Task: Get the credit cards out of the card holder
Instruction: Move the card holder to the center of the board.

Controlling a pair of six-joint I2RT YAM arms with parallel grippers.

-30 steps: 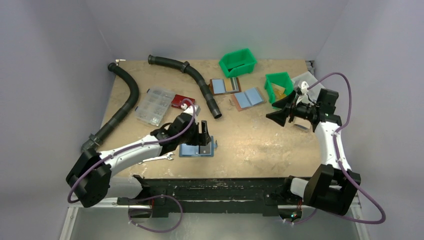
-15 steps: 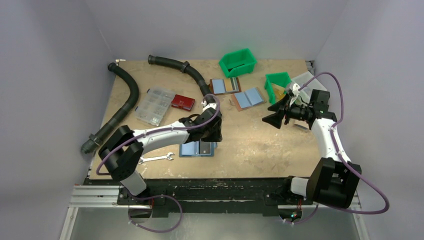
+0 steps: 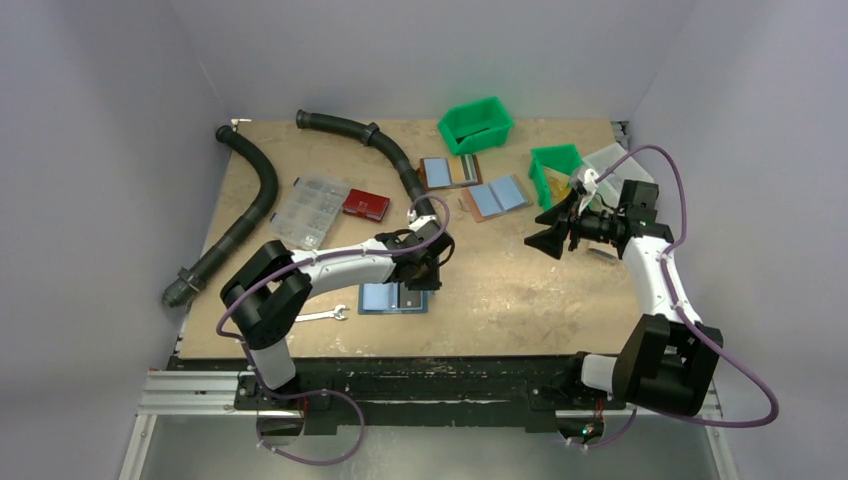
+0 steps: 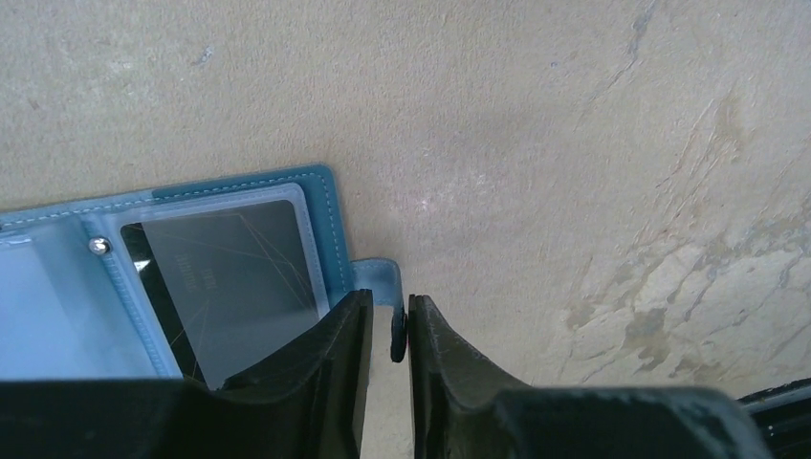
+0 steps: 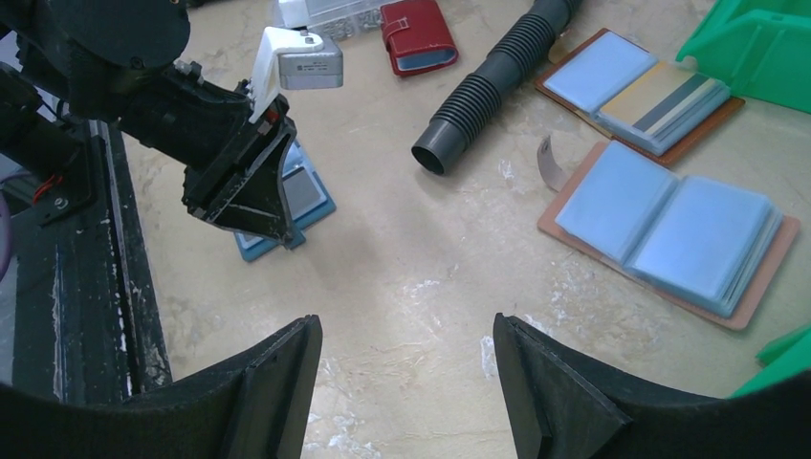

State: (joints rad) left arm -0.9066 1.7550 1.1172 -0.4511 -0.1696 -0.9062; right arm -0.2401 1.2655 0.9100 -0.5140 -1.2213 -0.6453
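The card holder (image 3: 385, 298) lies open near the table's front edge, dark-blue rim and light-blue clear pockets up. A dark card (image 4: 230, 268) sits in its right pocket. The snap tab (image 4: 380, 278) curls up from the holder's right edge. My left gripper (image 4: 390, 298) straddles that tab with its jaws narrow. The tab's snap touches the right finger, and a slit of table shows beside the left finger. In the top view this gripper (image 3: 428, 282) is at the holder's right end. My right gripper (image 5: 406, 330) hangs open and empty above bare table, right of centre (image 3: 546, 228).
Two brown-backed holders (image 3: 450, 171) (image 3: 497, 196) lie at the back, in front of one green bin and left of the other. Black hoses (image 3: 395, 160) (image 3: 250, 205), a clear parts box (image 3: 310, 212), a red wallet (image 3: 366, 204) and a wrench (image 3: 312, 318) lie on the left.
My left gripper swung from over the holder to its right edge and narrowed its jaws around the snap tab. The right arm shifted slightly, then held still.
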